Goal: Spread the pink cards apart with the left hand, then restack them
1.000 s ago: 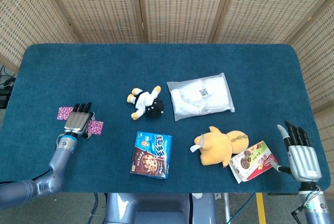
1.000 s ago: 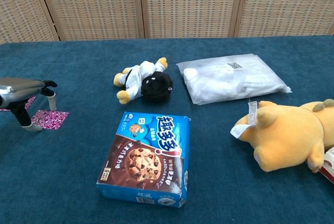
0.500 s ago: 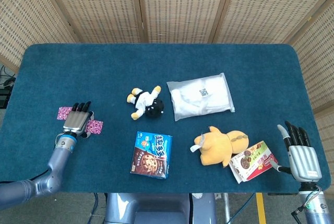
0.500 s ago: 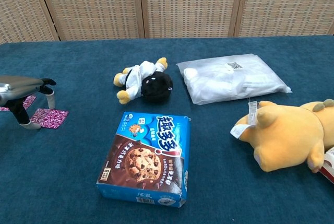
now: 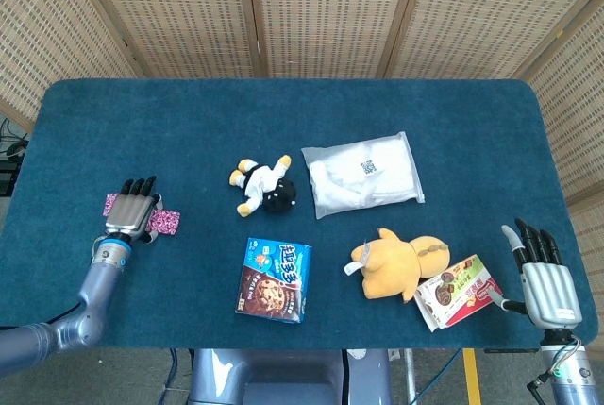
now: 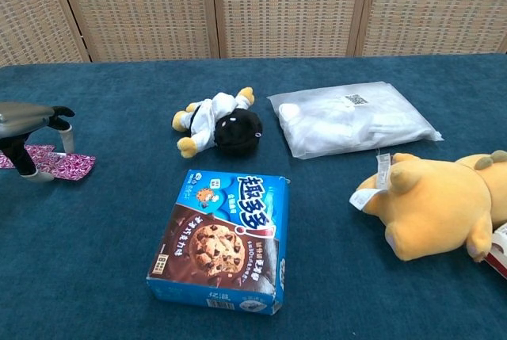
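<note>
Two pink patterned cards lie flat at the table's left side. One card [image 5: 167, 222] [image 6: 70, 166] shows to the right of my left hand [image 5: 132, 207] [image 6: 28, 118], the other card [image 5: 110, 203] [image 6: 9, 159] peeks out to its left. The hand hovers palm down over them, its fingertips [image 6: 66, 147] reaching down to the cards; it holds the right-hand card by its edges between thumb and finger. The cards' middle parts are hidden under the hand. In the chest view they sit close together, edges nearly meeting. My right hand [image 5: 541, 273] hovers at the table's front right corner, fingers straight and apart, empty.
A blue cookie box [image 5: 274, 279] [image 6: 226, 237] lies front centre. A small black-and-white doll [image 5: 264, 185], a white plastic bag [image 5: 363, 176], a yellow plush [image 5: 401, 265] and a red-and-white snack pack [image 5: 460, 292] occupy the middle and right.
My left hand has moved left and slightly away from me, dragging the right-hand card toward the other one. The gap between the cards has shrunk. The right hand has not moved.
</note>
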Motion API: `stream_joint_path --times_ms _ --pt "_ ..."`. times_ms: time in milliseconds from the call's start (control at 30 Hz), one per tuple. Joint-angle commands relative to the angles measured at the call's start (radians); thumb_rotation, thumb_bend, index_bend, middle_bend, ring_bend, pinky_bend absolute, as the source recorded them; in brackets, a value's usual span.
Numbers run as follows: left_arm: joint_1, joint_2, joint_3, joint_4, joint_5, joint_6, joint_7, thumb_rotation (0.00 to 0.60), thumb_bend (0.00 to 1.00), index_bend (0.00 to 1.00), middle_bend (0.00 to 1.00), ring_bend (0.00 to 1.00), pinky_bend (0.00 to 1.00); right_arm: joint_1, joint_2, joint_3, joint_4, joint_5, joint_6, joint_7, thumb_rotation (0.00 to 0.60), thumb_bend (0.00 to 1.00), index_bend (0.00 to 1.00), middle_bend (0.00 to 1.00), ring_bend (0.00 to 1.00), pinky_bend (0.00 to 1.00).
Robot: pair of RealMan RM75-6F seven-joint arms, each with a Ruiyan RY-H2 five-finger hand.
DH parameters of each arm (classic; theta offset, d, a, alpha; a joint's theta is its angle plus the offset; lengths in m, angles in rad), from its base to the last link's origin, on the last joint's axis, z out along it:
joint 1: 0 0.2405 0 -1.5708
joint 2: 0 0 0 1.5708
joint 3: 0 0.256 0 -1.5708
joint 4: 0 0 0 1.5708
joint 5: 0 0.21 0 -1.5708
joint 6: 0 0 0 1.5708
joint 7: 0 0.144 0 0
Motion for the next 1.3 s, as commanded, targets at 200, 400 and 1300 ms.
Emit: stream_joint_path --times_ms 200,400,1300 --pt "0.006 0.020 -0.014 0.057 -0.022 -0.012 -0.018 0.600 0.29 0.47 0.00 0.00 0.00 0.001 -0.002 -0.001 0.001 0.000 -0.002 -0.005 0.600 0.03 0.00 0.00 0.00 0.00" --pt "0.011 0.025 -0.022 0.114 -0.043 -0.033 -0.032 0.600 0.28 0.48 0.00 0.00 0.00 0.002 -0.004 -0.002 0.002 0.002 -0.006 -0.010 0.600 0.03 0.00 0.00 0.00 0.00" --pt "0.022 -0.029 -0.036 0.291 -0.030 -0.118 -0.077 0.600 0.23 0.47 0.00 0.00 0.00 0.004 -0.010 0.000 0.006 0.007 -0.008 -0.016 0.600 0.03 0.00 0.00 0.00 0.00"
